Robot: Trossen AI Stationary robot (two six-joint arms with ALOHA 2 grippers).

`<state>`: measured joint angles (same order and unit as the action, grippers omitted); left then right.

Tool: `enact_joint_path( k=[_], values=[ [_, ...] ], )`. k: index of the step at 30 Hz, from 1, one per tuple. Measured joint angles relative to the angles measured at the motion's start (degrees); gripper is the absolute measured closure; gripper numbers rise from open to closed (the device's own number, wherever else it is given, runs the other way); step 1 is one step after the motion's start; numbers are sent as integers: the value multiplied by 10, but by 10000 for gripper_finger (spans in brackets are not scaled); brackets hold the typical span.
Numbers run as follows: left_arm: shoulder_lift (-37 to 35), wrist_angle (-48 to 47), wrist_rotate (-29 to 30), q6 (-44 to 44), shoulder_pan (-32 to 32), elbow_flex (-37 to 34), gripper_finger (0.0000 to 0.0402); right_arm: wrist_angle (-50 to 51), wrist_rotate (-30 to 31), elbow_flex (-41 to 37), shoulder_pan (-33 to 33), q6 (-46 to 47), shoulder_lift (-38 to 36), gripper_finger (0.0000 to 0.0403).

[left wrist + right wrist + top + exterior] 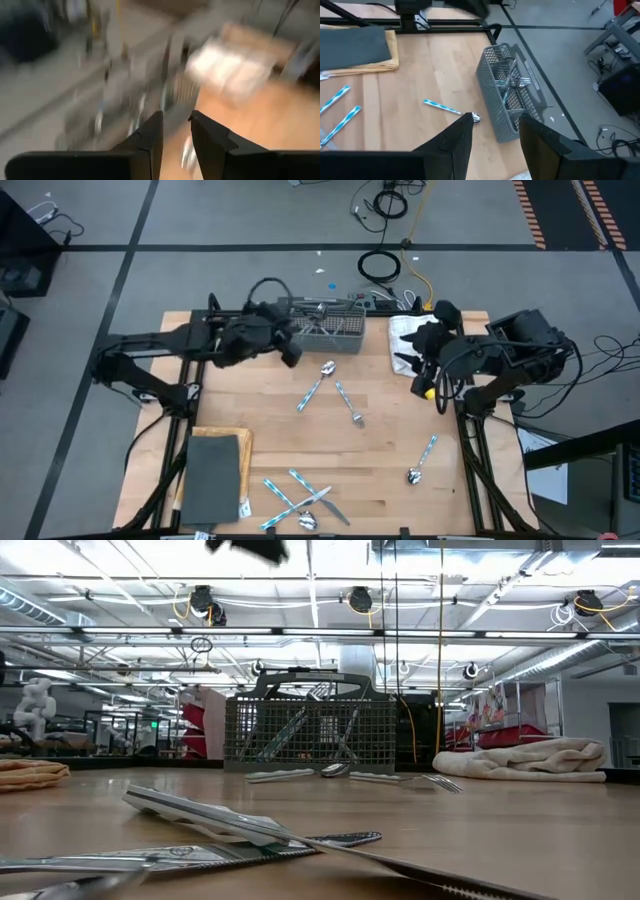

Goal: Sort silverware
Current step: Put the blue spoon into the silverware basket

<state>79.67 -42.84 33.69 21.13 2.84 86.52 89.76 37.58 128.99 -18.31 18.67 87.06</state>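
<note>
Fingers of the left gripper (176, 145) stand a narrow gap apart with nothing seen between them; it hangs just off the basket's (330, 330) near-left corner, at about 11 o'clock on the table (390, 470). The left wrist picture is smeared, so whether anything thin is pinched there cannot be told. The right gripper (495, 137) has its fingers spread and empty; it hovers at about 2 o'clock on the table, over the white towel (405, 340).

The basket sits at 12 o'clock on the far edge and holds several forks (517, 82) upright or leaning. Loose silverware lies on the wood: a spoon (318, 385) and a fork (350, 405) near the centre, just in front of the basket; a single spoon (422, 460) at 4 o'clock; a crossed heap of pieces (300, 500) at 6 o'clock on the near edge. A grey mat (213, 475) on a tan cloth lies at 8 o'clock.
</note>
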Motion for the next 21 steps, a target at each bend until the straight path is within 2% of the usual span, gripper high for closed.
enact_joint_path(
  k=[2,5,10,16,21],
  values=[
    [22,-76,-25,29,12,-1,297,0,-1,0,0,0,0,252],
    [60,-139,-81,41,31,-1,297,-6,-1,0,0,-1,0,252],
    [141,-125,-151,43,61,-1,297,-9,-1,0,0,4,0,252],
    [243,-121,-206,77,94,-1,297,-12,-1,0,0,4,0,252],
    [308,-102,-298,108,105,-1,297,-12,-1,0,0,3,0,252]
  ],
)
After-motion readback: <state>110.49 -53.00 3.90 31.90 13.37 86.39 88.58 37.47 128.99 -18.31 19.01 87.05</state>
